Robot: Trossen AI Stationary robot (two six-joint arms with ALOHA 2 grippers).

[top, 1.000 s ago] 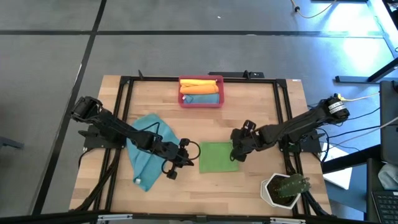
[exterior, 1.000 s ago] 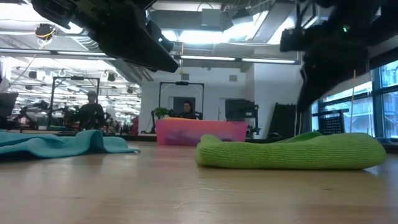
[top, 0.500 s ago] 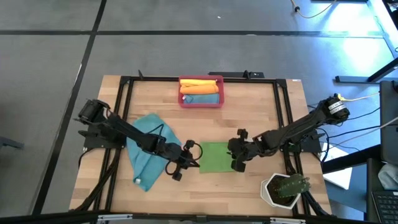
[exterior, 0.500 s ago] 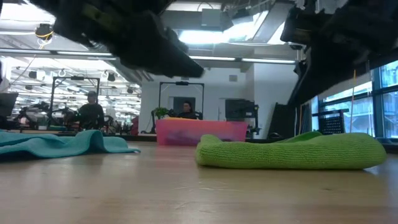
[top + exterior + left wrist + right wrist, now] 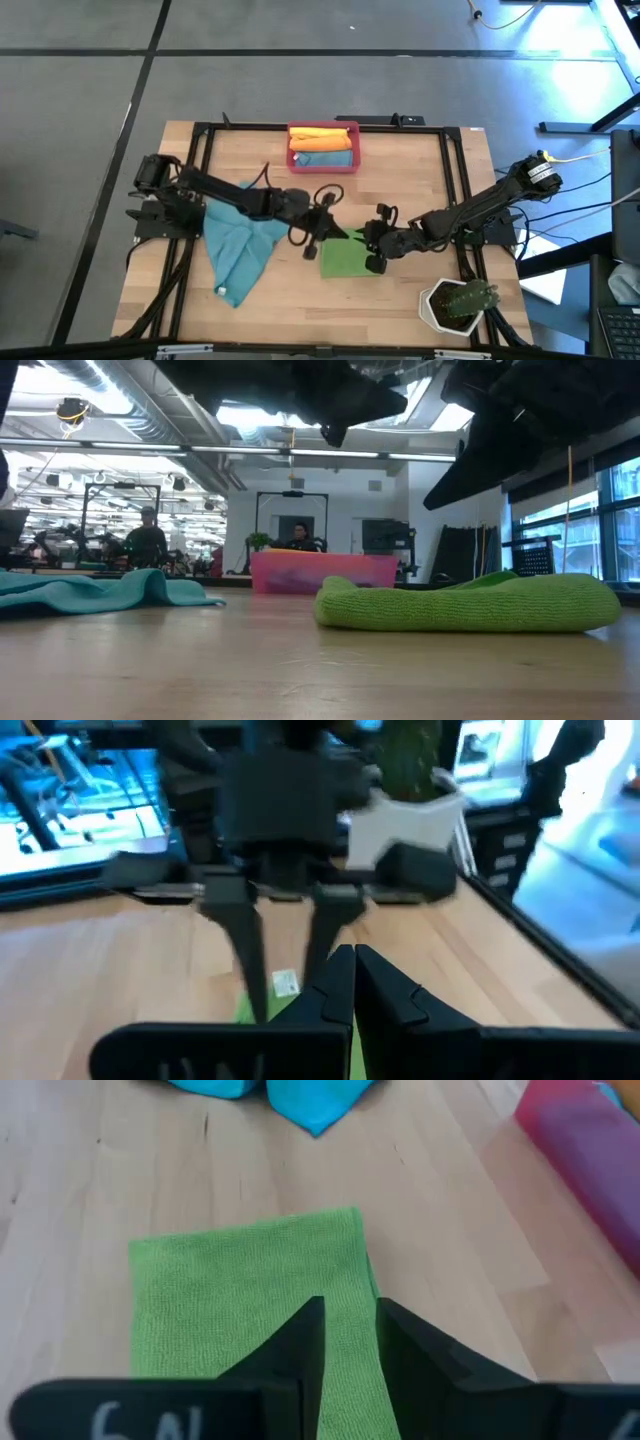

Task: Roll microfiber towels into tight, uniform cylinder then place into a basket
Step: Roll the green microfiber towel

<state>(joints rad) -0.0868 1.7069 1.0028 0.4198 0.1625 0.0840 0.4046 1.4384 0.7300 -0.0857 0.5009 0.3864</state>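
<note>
Your wooden table (image 5: 420, 170) carries everything. Your left arm reaches from the table's left edge across the spread teal-blue towel (image 5: 238, 240) toward the middle. Its left gripper (image 5: 322, 228) hangs above the far-left corner of the green towel (image 5: 350, 257), and in the left wrist view its two fingers (image 5: 335, 990) are pressed together with nothing between them. Your right arm stretches in low from the right edge. The right gripper (image 5: 374, 244) sits over the green towel's right side, and the two grippers face each other across the cloth. In the right wrist view its fingers (image 5: 300, 1342) stand a narrow gap apart above the green fabric; you cannot tell from that view whether they pinch the cloth or only hover over it.

The teal-blue towel lies loose and rumpled on the left half of the table, well apart from the basket. The green towel lies flat and folded in the middle near the front, with a small white tag (image 5: 285, 983) at the edge by the right gripper. From the low view it is a thick, soft fold resting on the wood.

The red-pink basket (image 5: 323, 166) stands at the far edge, well apart from both grippers. In it lie an orange rolled towel (image 5: 322, 135) and a blue rolled towel (image 5: 324, 157) side by side. A white plant pot (image 5: 440, 310) stands at the front right corner.
</note>
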